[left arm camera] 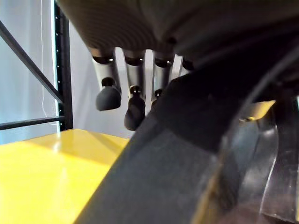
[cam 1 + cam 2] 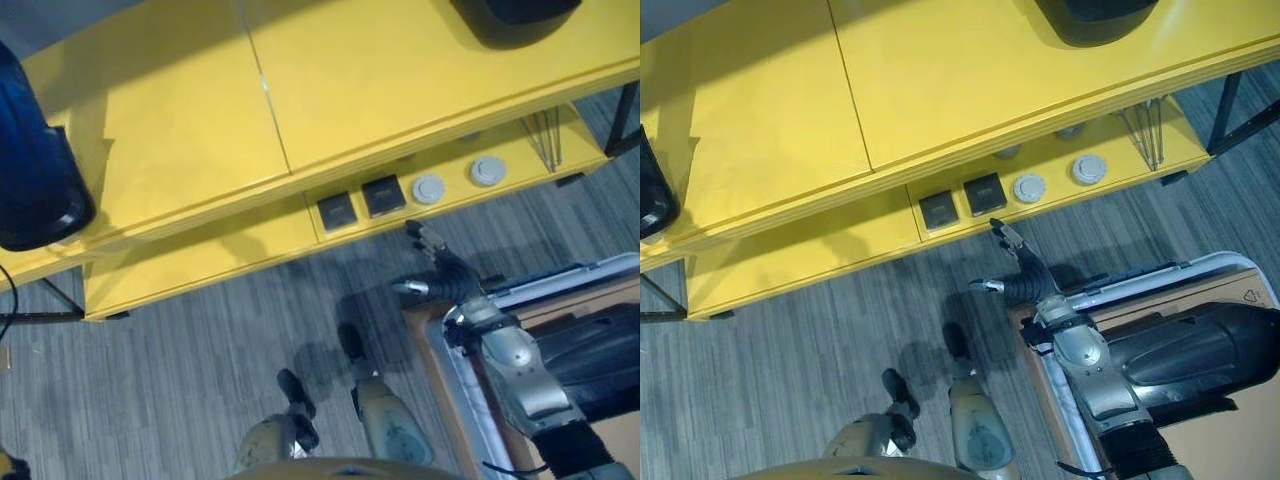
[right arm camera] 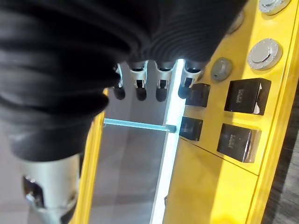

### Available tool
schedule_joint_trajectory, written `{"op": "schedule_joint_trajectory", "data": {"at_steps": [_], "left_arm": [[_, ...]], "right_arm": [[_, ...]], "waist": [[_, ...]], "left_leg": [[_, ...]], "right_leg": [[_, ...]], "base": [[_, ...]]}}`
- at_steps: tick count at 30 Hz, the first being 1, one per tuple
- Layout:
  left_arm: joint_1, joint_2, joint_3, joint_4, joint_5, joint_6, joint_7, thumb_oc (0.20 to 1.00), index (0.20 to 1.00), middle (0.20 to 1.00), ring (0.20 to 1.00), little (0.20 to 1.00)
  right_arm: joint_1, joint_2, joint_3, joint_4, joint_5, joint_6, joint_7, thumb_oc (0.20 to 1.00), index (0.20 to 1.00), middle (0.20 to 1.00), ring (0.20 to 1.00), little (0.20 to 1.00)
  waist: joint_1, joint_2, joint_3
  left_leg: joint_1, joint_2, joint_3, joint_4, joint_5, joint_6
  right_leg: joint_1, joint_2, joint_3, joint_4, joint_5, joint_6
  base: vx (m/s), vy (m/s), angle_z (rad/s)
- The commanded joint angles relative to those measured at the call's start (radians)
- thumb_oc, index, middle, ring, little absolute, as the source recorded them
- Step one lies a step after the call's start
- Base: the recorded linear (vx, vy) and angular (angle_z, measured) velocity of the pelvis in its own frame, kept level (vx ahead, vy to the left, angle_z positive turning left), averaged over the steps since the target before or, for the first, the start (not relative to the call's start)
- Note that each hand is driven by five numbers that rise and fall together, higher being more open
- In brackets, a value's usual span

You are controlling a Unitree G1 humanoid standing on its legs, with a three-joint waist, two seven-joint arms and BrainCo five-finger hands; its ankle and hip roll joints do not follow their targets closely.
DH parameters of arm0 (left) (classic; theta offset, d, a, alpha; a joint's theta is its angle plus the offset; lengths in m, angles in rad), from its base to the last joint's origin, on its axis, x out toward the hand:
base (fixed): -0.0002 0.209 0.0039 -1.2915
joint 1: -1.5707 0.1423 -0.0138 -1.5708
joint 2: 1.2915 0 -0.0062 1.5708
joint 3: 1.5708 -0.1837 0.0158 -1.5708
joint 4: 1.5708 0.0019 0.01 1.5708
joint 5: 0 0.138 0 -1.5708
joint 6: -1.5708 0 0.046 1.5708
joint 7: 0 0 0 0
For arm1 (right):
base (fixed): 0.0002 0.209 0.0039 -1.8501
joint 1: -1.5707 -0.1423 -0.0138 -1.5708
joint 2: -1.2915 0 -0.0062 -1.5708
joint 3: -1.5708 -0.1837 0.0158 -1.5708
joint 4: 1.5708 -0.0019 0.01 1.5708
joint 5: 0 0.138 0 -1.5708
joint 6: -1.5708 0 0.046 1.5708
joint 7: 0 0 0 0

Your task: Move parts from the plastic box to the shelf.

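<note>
Parts (image 2: pixel 382 195) lie on the yellow shelf (image 2: pixel 200 255) over grey floor (image 2: pixel 180 370); right robot hand (image 2: pixel 440 270) empty, fingers relaxed.

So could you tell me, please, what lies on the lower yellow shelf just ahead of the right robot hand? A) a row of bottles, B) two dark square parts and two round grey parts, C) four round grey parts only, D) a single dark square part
B: on the lower shelf two dark square parts sit beside two round grey parts, just beyond the open right robot hand.
</note>
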Motion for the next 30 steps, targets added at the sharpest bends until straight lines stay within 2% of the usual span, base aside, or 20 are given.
{"op": "schedule_joint_trajectory", "data": {"at_steps": [1,2,3,14,19,25,28,30], "left_arm": [[-0.005,-0.015,-0.073,-0.003,0.087,-0.011,0.036,0.2,0.2,0.2,0.2,0.2],[-0.013,-0.02,-0.076,-0.004,0.086,-0.009,0.04,0.2,0.2,0.2,0.2,0.2],[-0.022,-0.026,-0.079,-0.008,0.084,-0.013,0.047,0.2,0.2,0.2,0.2,0.2],[-0.037,-0.089,-0.025,0.01,-0.012,-0.011,0.08,0.2,0.2,0.2,0.2,0.2],[0.018,-0.157,0.097,0.027,-0.19,-0.007,0.078,0.2,0.2,0.2,0.2,0.2],[0.076,-0.21,0.183,0.033,-0.319,-0.002,0.067,0.2,0.2,0.2,0.2,0.2],[0.133,-0.283,0.272,0.017,-0.491,-0.008,0.041,0.2,0.2,0.2,0.2,0.2],[0.149,-0.297,0.292,0.014,-0.531,-0.013,0.037,0.2,0.2,0.2,0.2,0.2]], "right_arm": [[0.035,0.011,-0.035,-0.049,0.003,-0.08,0.011,1.0,1.0,1.0,1.0,1.0],[0.035,0.011,-0.037,-0.049,0.0,-0.081,0.008,1.0,1.0,1.0,1.0,1.0],[0.036,0.011,-0.038,-0.046,-0.002,-0.081,0.006,1.0,1.0,1.0,1.0,1.0],[0.041,0.026,-0.038,-0.03,-0.006,-0.073,-0.024,1.0,1.0,1.0,1.0,1.0],[0.042,0.051,-0.025,-0.015,-0.013,-0.051,-0.046,1.0,1.0,1.0,1.0,1.0],[0.044,0.062,-0.02,-0.006,-0.014,-0.033,-0.057,1.0,1.0,1.0,1.0,1.0],[0.038,0.067,-0.026,-0.002,-0.022,-0.014,-0.083,1.0,1.0,1.0,1.0,1.0],[0.033,0.069,-0.029,-0.002,-0.02,-0.01,-0.091,1.0,1.0,1.0,1.0,1.0]], "waist": [[0.001,-0.014,-0.058],[0.0,-0.016,-0.055],[0.001,-0.011,-0.055],[-0.004,-0.031,-0.034],[0.006,-0.045,-0.026],[0.01,-0.055,-0.026],[0.012,-0.065,-0.027],[0.013,-0.068,-0.026]], "left_leg": [[0.045,0.056,0.014,0.026,-0.043,-0.059],[0.04,0.056,0.015,0.025,-0.043,-0.059],[0.048,0.054,0.007,0.018,-0.067,-0.062],[-0.02,0.059,0.007,0.021,-0.062,-0.063],[-0.051,0.057,-0.003,0.023,-0.062,-0.059],[-0.064,0.06,-0.006,0.028,-0.065,-0.058],[-0.075,0.064,-0.011,0.033,-0.072,-0.058],[-0.077,0.065,-0.012,0.033,-0.072,-0.058]], "right_leg": [[0.045,-0.034,-0.045,0.106,-0.197,0.193],[0.04,-0.033,-0.043,0.103,-0.194,0.195],[0.045,-0.036,-0.046,0.102,-0.215,0.205],[-0.016,-0.033,-0.054,0.088,-0.183,0.211],[-0.04,-0.03,-0.056,0.077,-0.169,0.21],[-0.049,-0.026,-0.06,0.077,-0.166,0.207],[-0.059,-0.02,-0.06,0.077,-0.164,0.205],[-0.061,-0.02,-0.061,0.077,-0.164,0.205]], "base": [[-0.1,-0.041,-0.03],[0.06,0.091,-0.03],[0.07,0.081,-0.04],[0.0,0.02,-0.04],[0.0,0.0,0.0],[0.0,0.0,0.0],[0.0,0.0,0.0],[0.0,0.0,0.0]]}}
